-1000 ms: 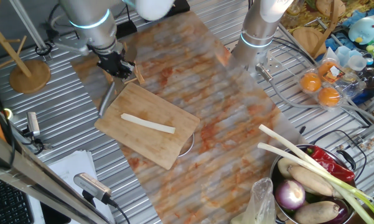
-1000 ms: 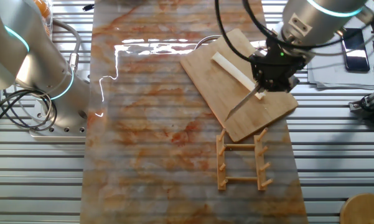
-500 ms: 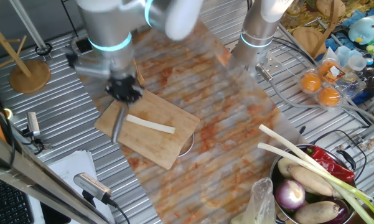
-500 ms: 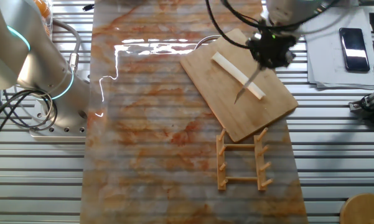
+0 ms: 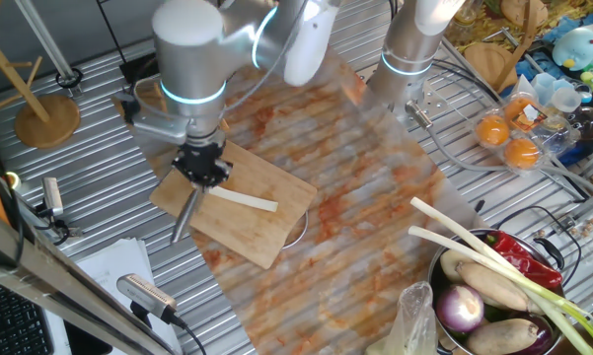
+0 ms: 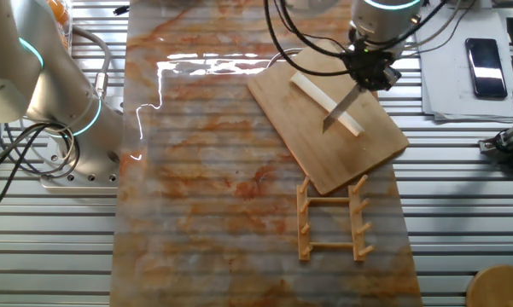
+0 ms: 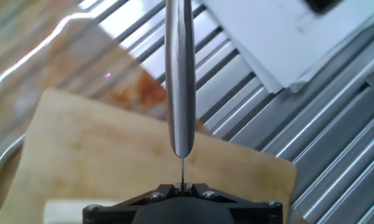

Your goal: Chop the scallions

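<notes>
The ribbed metal desk [image 5: 533, 197] fills both fixed views, a mottled orange mat [image 6: 213, 170] laid across it. On the mat, left of centre in one fixed view, lies the wooden cutting board [image 5: 257, 232]. The scallion [image 5: 245, 199] lies whole on that board. The gripper [image 5: 201, 168] hangs over the stalk's left end, fingers closed on a knife [image 5: 185, 212], apparently by its blade close to the handle, blade angled down-left.

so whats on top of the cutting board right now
One uncut scallion stalk lies on the cutting board. The knife in the end effector crosses over it; contact can't be judged.
</notes>
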{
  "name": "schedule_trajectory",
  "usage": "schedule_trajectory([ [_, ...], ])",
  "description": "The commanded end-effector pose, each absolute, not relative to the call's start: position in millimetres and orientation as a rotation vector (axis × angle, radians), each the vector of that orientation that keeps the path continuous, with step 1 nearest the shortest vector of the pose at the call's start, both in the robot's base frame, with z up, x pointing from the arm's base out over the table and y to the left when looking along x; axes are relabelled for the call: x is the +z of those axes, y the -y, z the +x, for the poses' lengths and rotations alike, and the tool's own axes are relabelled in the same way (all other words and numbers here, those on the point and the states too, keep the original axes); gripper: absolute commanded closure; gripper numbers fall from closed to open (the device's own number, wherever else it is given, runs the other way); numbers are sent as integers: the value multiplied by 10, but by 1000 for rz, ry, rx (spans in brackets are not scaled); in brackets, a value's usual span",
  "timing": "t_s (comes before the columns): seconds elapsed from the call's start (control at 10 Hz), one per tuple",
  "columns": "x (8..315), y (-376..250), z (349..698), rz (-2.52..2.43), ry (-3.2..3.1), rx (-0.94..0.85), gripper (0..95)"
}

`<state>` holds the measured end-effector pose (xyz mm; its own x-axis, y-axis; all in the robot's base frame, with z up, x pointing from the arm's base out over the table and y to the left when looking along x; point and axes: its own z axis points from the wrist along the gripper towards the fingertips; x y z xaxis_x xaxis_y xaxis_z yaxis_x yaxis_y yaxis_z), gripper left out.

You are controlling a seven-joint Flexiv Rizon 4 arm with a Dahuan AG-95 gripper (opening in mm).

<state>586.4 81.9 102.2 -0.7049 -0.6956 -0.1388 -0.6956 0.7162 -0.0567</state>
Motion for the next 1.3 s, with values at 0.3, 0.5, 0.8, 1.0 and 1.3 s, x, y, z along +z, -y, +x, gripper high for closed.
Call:
schedule_trajectory([
  [0.3,1111,-957,6127,-1022,-3077,-82,950],
  [0.5,966,-893,6154,-1039,-3060,-79,950],
  [0.8,1061,-804,6163,-1064,-3035,-26,950],
  [1.0,1121,-803,6156,-1025,-3037,-4,950],
  [1.3,1121,-803,6156,-923,-3065,4,950],
])
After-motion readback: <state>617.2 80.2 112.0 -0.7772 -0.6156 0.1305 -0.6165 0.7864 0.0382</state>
